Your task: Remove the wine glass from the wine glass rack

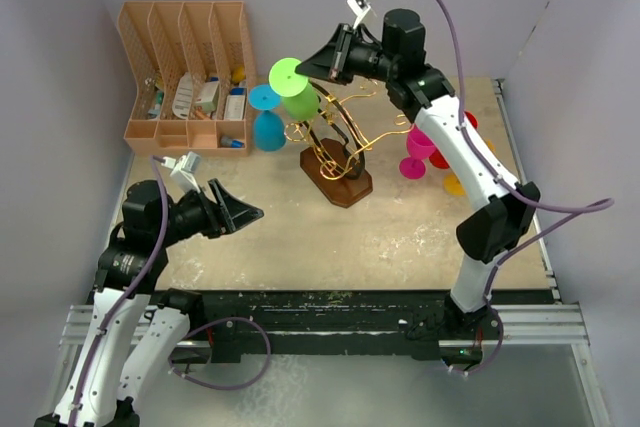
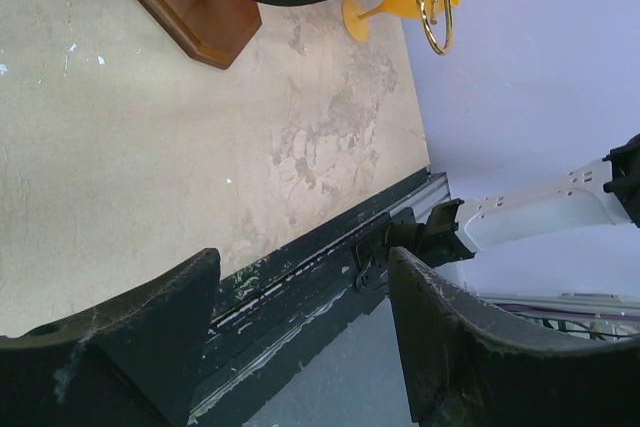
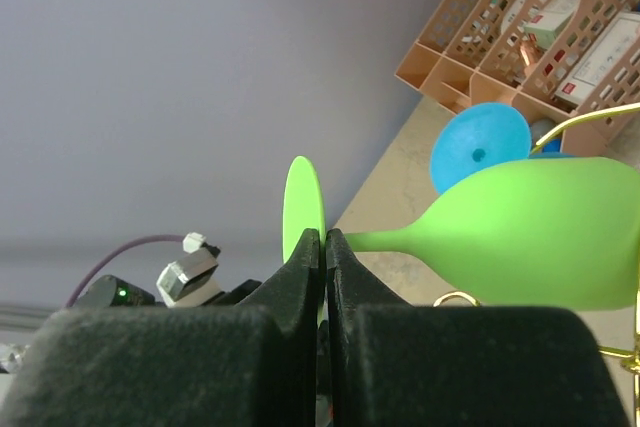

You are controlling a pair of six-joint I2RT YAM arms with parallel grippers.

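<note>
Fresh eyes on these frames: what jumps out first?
The bright green wine glass at the top of the gold wine glass rack mid-table, with the fingers of the right gripper shut on its stem at the foot. Next, a pink glass and an orange glass by the right arm, and the left gripper open, holding nothing, at front left.

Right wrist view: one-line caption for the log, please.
Right gripper shut on the green wine glass stem beside its foot, blue glass and tan organiser behind.
</note>
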